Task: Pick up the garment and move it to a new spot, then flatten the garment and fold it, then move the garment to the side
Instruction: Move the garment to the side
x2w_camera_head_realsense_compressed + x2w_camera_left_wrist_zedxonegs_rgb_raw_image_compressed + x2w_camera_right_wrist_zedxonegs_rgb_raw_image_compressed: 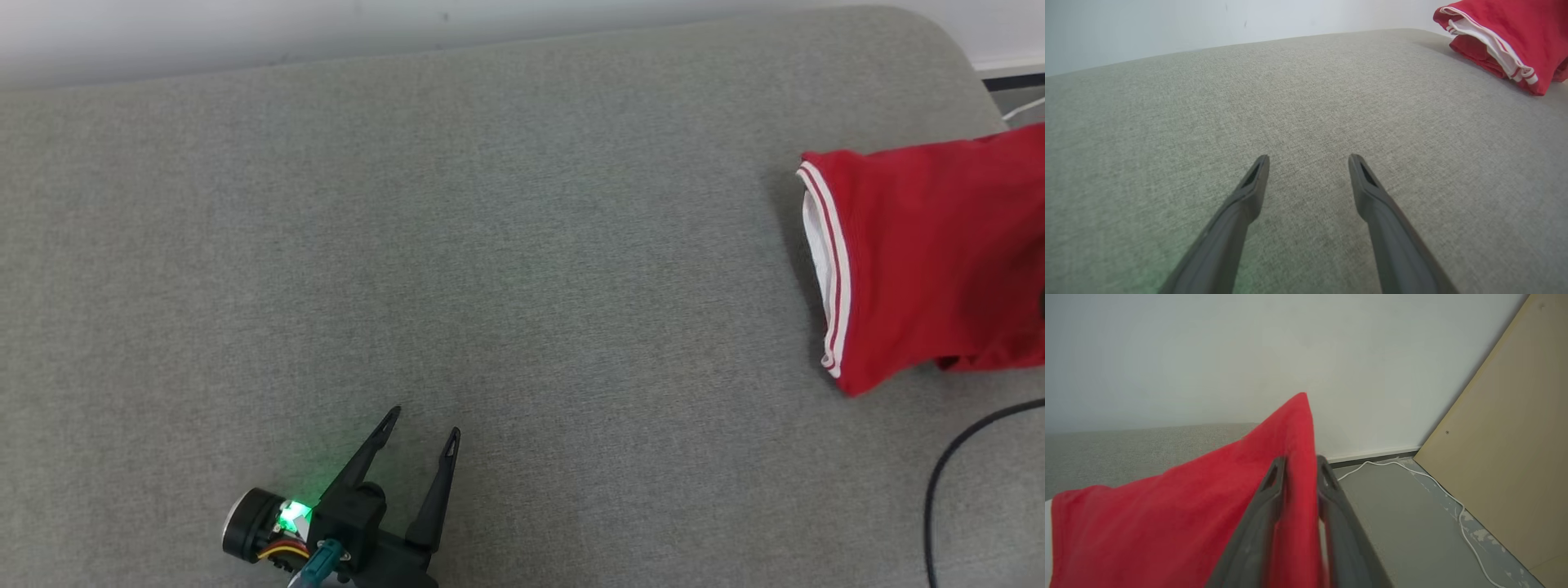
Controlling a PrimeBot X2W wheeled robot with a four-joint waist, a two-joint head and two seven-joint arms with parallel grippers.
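**Red garment at the edge, right gripper on a fold of it**

Closest to me, the left gripper hangs low with its fingers spread wide and nothing between them. Only bare grey upholstered surface lies ahead of its tips. The garment is well off to that gripper's right and further out, at the side edge of the surface. Its white-striped hem faces back toward the gripper.

Over there, the right gripper has its fingers set narrow, with a ridge of the red cloth between them that rises to a peak just past the tips. I cannot tell whether they are actually pinching it. Beyond that gripper are the floor and a white cable.

From the left wrist, the garment shows stacked layers, so I'd guess the folding is done. That would put this in the last step, setting it aside, though it could equally be an early pick-up.
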